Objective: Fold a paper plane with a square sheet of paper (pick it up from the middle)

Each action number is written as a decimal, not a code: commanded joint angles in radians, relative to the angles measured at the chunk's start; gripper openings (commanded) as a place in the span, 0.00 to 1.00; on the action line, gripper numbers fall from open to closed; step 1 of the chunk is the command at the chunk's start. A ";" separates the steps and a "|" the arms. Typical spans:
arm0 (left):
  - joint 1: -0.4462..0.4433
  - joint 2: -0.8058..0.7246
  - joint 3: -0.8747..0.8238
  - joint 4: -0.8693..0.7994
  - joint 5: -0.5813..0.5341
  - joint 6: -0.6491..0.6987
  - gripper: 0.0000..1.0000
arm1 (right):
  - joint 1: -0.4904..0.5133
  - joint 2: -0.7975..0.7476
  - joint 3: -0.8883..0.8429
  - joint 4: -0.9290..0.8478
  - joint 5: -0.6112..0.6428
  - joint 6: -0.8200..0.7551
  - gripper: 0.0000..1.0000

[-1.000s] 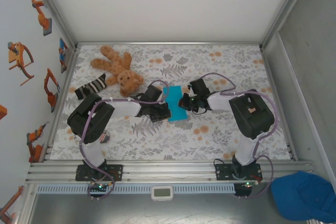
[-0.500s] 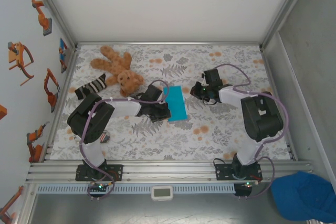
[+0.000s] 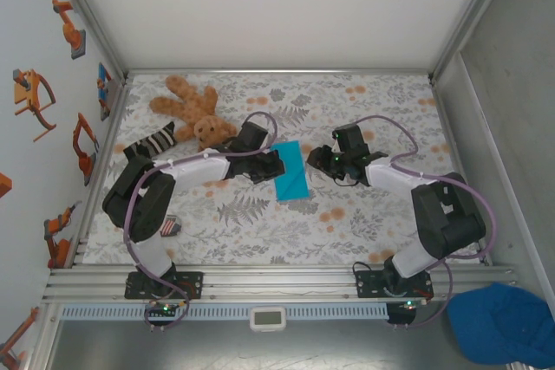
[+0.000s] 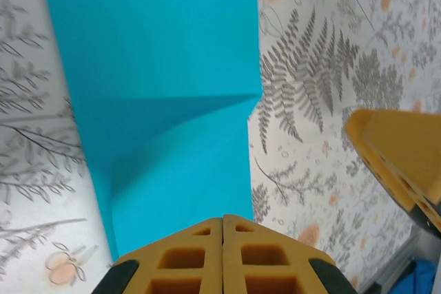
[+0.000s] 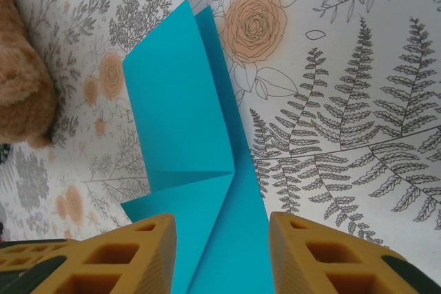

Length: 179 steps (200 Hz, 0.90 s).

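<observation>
While lying flat near the middle of the table, the square sheet of paper (image 3: 292,172) is sitting as a narrow folded strip, long side running near to far. Both wrist views are showing overlapping layers with a crease running across it.

Left gripper (image 3: 272,165) is sitting at the strip's left edge, jaws pressed fully together, yellow fingers (image 4: 193,259) meeting flush. Tips are overlapping the paper's edge in its own camera. Nothing is showing between them, and I cannot tell whether they are pressing on the sheet or hovering just over it.

Right gripper (image 3: 324,162) is sitting just right of the strip, jaws standing moderately apart, gripping nothing. In its own camera the two yellow fingers (image 5: 138,256) are framing the paper, which is lying in the gap between them; contact is not resolvable.

Both arms are reaching in from the near edge, purple cables looping over them.

Table (image 3: 381,223) is carrying a cloth printed with grey ferns and orange flowers. Teddy bear (image 3: 192,110) is lying far left, with a striped sock (image 3: 149,143) just near of it, toward the left wall. White panels are closing the far and right sides. Left wall is carrying cartoon robot-arm stickers (image 3: 69,28). Aluminium rail (image 3: 277,283) is running along the near edge, and a darker blue cap (image 3: 499,322) is lying beyond it at the near right corner, off the table.
</observation>
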 commanded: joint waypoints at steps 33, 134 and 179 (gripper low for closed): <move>0.039 0.109 0.044 0.016 -0.014 0.007 0.05 | 0.045 0.061 -0.005 0.095 -0.013 0.092 0.41; 0.067 0.167 0.005 0.031 -0.005 0.000 0.05 | 0.102 0.187 0.001 0.211 -0.064 0.161 0.40; 0.070 0.167 0.000 0.036 0.000 -0.007 0.05 | 0.108 0.205 0.012 0.184 -0.051 0.170 0.39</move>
